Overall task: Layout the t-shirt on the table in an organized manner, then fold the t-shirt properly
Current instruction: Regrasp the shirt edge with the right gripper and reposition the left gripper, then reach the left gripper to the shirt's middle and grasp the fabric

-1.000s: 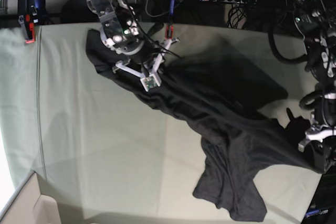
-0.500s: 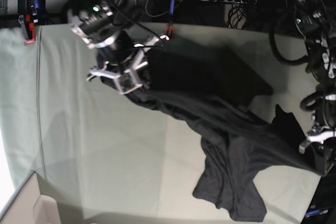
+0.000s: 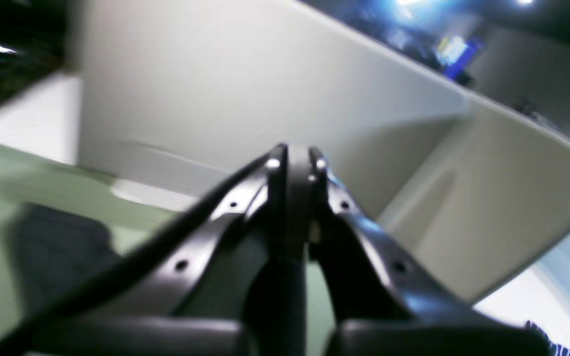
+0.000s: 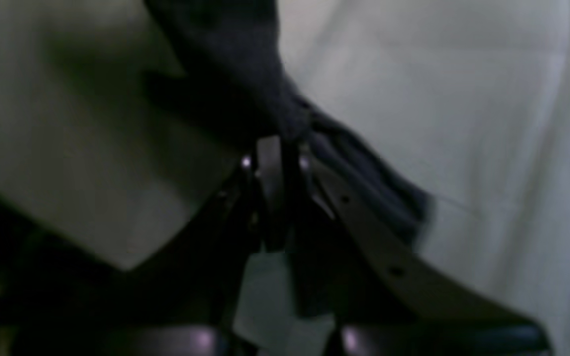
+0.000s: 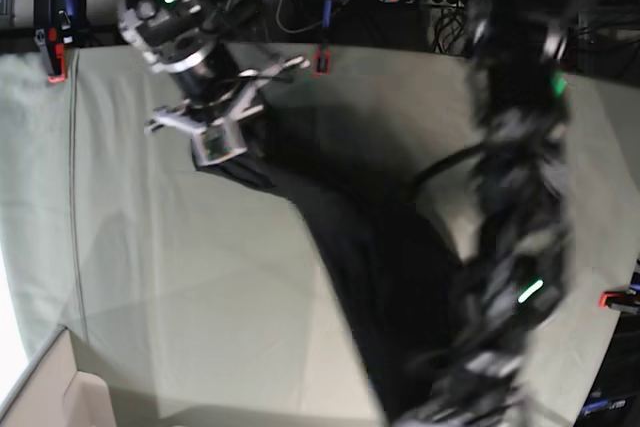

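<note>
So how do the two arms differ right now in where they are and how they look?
The right end effector sits near the table's far corner and looks sharp in the base view; the left end effector looks out past the near edge, its arm a motion-blurred streak. Both are shut on the t-shirt.

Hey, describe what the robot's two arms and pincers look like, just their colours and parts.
The right arm is silver-grey and black with a green light, white brackets near its pincer. The left arm blurs dark grey, with green lights and a black cable. Both pincers have black perforated fingers with small silver screws.
</note>
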Controlling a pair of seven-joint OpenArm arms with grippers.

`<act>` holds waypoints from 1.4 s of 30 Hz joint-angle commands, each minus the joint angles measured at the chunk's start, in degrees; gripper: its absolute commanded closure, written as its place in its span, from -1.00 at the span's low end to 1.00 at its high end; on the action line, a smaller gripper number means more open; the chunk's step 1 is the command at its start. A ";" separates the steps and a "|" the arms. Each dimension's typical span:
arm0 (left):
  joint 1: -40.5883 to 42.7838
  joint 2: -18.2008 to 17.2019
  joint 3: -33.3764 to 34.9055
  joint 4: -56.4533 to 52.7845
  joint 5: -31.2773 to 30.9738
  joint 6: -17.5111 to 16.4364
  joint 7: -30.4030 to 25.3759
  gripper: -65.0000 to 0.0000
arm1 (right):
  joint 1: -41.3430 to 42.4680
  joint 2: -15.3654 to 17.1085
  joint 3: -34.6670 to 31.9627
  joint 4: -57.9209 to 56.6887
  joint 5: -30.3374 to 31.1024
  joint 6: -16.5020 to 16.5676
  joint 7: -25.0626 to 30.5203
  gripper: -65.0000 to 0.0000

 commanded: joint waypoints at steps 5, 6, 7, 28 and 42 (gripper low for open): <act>-11.14 7.28 8.12 -16.15 -0.21 -0.54 -6.27 1.00 | 0.15 -1.96 6.69 0.95 0.25 -0.16 1.26 1.00; -12.90 8.68 9.70 -19.58 -0.12 -0.54 -8.03 1.00 | 0.24 -1.96 8.10 0.95 0.34 -0.16 1.26 1.00; -14.30 9.91 11.46 -23.01 -0.12 -0.54 -9.79 1.00 | 0.33 -1.96 9.59 0.95 0.34 -0.07 1.26 1.00; -25.29 6.93 52.25 -50.53 -23.50 -0.10 -25.62 -0.83 | 3.23 -0.03 18.64 -3.97 0.43 -0.07 1.17 1.00; 2.66 -19.10 30.10 -27.67 -23.33 -0.10 -25.53 -0.85 | 13.34 0.77 27.96 -6.26 0.43 0.19 -2.69 1.00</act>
